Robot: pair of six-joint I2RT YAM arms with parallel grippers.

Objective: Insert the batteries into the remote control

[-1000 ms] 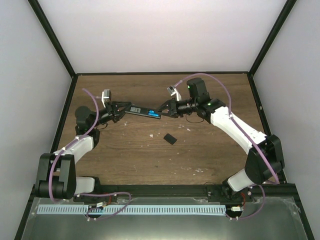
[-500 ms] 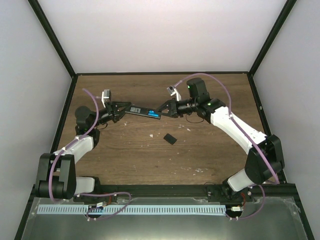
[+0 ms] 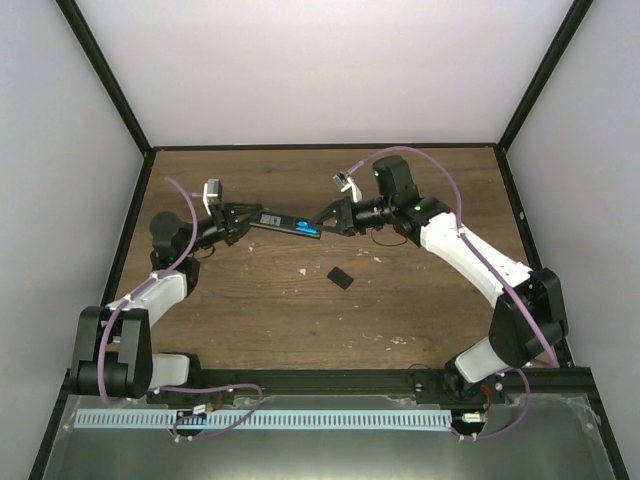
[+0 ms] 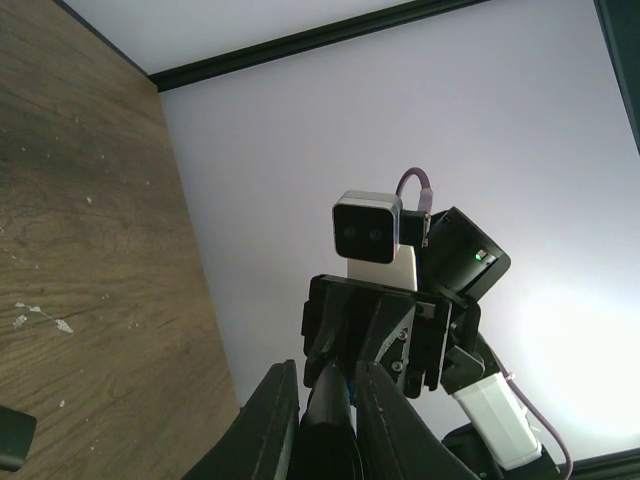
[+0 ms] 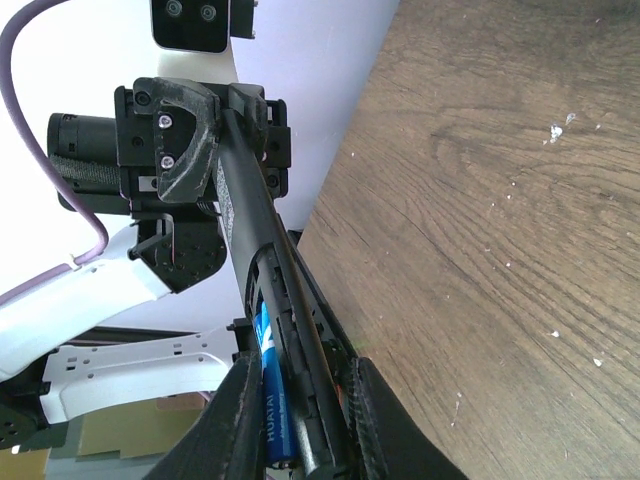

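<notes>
From above, the remote control [image 3: 285,223] hangs in the air as a bridge between the two arms, over the far half of the counter [image 3: 250,320] and a little toward its left edge. The left gripper [image 3: 243,217] is clamped on one end and the right gripper [image 3: 319,226] is closed over the other. Only a blue glint shows near the right-hand end.

The right wrist view makes that plain. A blue battery [image 5: 270,400] lies lengthwise in the open bay, between that gripper's fingers [image 5: 236,425], with the remote running away to the left gripper's black jaws.

The left wrist view looks the other way. The remote is seen end-on and pinched between its own fingers [image 4: 275,420], and the bay is hidden.

A short black cover piece [image 3: 340,277] lies flat on the counter near its middle, well apart from both arms. White specks [image 3: 303,270] are scattered beside it.
</notes>
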